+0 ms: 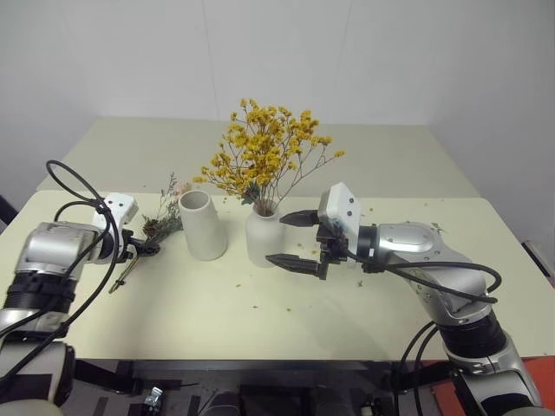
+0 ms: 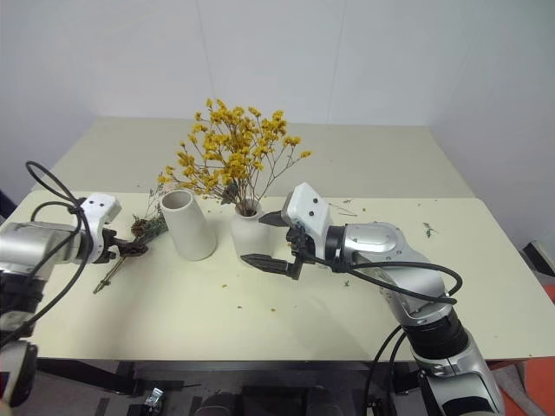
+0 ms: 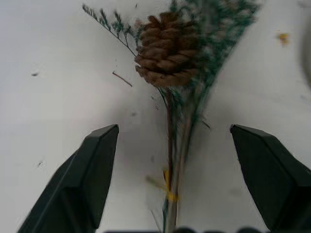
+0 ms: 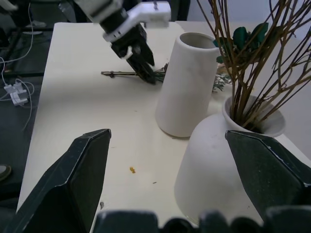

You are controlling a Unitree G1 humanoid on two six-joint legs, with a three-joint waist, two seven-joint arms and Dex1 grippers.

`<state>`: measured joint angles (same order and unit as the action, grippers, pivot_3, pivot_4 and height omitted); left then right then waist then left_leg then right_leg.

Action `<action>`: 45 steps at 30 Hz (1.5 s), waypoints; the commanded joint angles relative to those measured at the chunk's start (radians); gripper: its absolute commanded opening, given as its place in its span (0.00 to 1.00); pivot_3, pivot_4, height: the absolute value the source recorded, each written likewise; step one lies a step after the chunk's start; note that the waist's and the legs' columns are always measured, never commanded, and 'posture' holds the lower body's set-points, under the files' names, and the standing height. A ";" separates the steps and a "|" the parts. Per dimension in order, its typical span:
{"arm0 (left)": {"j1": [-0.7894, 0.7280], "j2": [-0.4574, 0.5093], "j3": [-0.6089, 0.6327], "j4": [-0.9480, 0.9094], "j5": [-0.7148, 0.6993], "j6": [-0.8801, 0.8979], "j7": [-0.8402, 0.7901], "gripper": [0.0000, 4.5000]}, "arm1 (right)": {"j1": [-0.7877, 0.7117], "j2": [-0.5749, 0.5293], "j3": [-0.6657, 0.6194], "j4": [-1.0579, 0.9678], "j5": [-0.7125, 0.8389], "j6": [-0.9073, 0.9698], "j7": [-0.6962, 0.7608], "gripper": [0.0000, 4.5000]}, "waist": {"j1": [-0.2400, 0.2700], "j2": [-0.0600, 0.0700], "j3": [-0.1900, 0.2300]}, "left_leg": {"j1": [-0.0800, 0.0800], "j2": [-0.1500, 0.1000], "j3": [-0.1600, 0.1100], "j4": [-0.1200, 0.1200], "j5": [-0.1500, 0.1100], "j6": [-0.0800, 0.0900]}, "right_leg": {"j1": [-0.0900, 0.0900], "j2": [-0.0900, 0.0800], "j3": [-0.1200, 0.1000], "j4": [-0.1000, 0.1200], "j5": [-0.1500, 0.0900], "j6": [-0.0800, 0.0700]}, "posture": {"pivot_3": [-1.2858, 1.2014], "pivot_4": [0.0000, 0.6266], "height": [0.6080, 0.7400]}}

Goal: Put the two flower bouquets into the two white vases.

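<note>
Pale cream surface [image 1: 260, 312] under a white wall carries everything. Left hand [image 1: 143, 249] is low at about nine o'clock, its two black fingers [image 3: 92, 170] spread open to either side of the grey-green sprig bunch [image 1: 160, 221]; they straddle the thin stems without closing on them. That bunch lies flat on the surface with a small brown pine cone [image 3: 165, 51] among its greenery, tips pointing toward twelve o'clock, just beside the straight white vase [image 1: 202, 225]. Right hand [image 1: 295, 239] hovers near the centre, pointing toward nine o'clock, fingers wide open and holding nothing, one above and one below, close to the rounded white vase [image 1: 263, 236]. The yellow flower bunch [image 1: 264, 156] stands upright in that rounded vase, stems down its narrow neck. The two vases stand side by side, close but apart, the straight one empty
</note>
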<state>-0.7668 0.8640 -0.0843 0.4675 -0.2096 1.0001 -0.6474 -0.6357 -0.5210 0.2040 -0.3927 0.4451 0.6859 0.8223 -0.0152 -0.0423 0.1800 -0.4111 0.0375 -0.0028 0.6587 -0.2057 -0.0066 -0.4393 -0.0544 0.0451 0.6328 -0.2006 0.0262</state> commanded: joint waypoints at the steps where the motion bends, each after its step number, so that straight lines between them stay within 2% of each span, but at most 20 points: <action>1: -0.071 -0.033 -0.017 0.135 0.065 -0.093 0.012 0.64 | -0.006 -0.002 -0.026 -0.048 0.005 0.000 -0.019 1.00 | 0.001 0.000 0.000 | 0.000 0.000 0.000 0.000 0.000 0.000 | 0.000 0.000 0.000 0.000 0.000 0.000 | 0.52 0.24 1.00; 6: -0.099 -0.060 -0.012 0.185 0.090 -0.116 -0.002 0.27 | -0.004 -0.018 -0.023 -0.072 0.008 0.023 -0.030 1.00 | -0.001 0.000 0.000 | 0.001 -0.001 0.000 0.000 0.000 0.000 | 0.001 -0.001 0.000 0.001 0.000 0.001 | 0.52 0.24 1.00; 10: -0.071 -0.025 0.034 0.118 0.082 -0.097 0.012 0.01 | 0.002 -0.038 -0.021 -0.087 0.000 0.044 -0.038 1.00 | -0.005 0.000 0.000 | 0.001 -0.001 0.000 0.000 0.000 0.000 | 0.001 -0.001 0.000 0.002 0.000 0.001 | 0.52 0.24 1.00; 17: -0.036 0.032 0.185 -0.080 0.058 -0.049 0.099 0.00 | 0.017 -0.075 -0.047 -0.087 0.012 0.051 -0.034 1.00 | -0.006 -0.001 0.000 | -0.001 0.000 -0.001 0.000 0.000 0.000 | -0.001 -0.001 0.000 0.001 0.000 0.000 | 0.52 0.24 1.00; 21: -0.070 0.031 0.272 -0.216 0.015 -0.047 0.108 0.00 | 0.018 -0.102 -0.066 -0.073 0.020 0.034 -0.006 1.00 | 0.003 -0.001 0.000 | -0.001 -0.001 -0.001 0.001 0.000 0.000 | 0.000 -0.001 0.000 0.001 0.000 0.001 | 0.52 0.24 1.00; 28: -0.124 -0.012 0.372 -0.386 -0.107 -0.085 0.064 0.00 | -0.020 -0.220 -0.164 0.013 0.031 -0.016 0.098 1.00 | 0.002 -0.001 0.000 | -0.003 -0.003 -0.001 0.001 0.000 0.000 | 0.000 -0.003 0.000 -0.001 0.001 0.002 | 0.52 0.24 1.00; 32: -0.167 -0.049 0.389 -0.410 -0.174 -0.097 0.038 0.00 | -0.079 -0.278 -0.203 0.079 0.021 -0.058 0.159 1.00 | -0.001 -0.001 0.000 | -0.002 -0.003 -0.001 0.001 0.000 0.000 | 0.000 -0.003 0.000 0.000 0.001 0.003 | 0.52 0.24 1.00; 39: -0.196 -0.078 0.363 -0.403 -0.211 -0.125 0.018 0.00 | -0.240 -0.367 -0.259 0.224 0.000 -0.156 0.247 1.00 | -0.008 -0.001 0.000 | -0.002 -0.003 -0.001 0.001 0.000 0.000 | 0.000 -0.003 0.000 -0.001 0.001 0.002 | 0.52 0.24 1.00; 45: -0.234 -0.115 0.366 -0.382 -0.221 -0.148 0.029 0.00 | -0.490 -0.316 -0.206 0.427 -0.070 -0.249 0.250 1.00 | -0.011 -0.001 0.000 | -0.002 -0.003 -0.001 0.001 0.000 0.000 | 0.000 -0.003 0.000 -0.001 0.001 0.002 | 0.52 0.24 1.00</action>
<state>-0.9558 0.7517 0.2648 0.1001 -0.4128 0.8866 -0.6220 -1.0814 -0.8475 -0.0066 0.0002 0.3959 0.4774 1.0700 -0.0261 -0.0432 0.1800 -0.4128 0.0348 -0.0032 0.6600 -0.2056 -0.0065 -0.4392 -0.0573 0.0455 0.6317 -0.1995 0.0282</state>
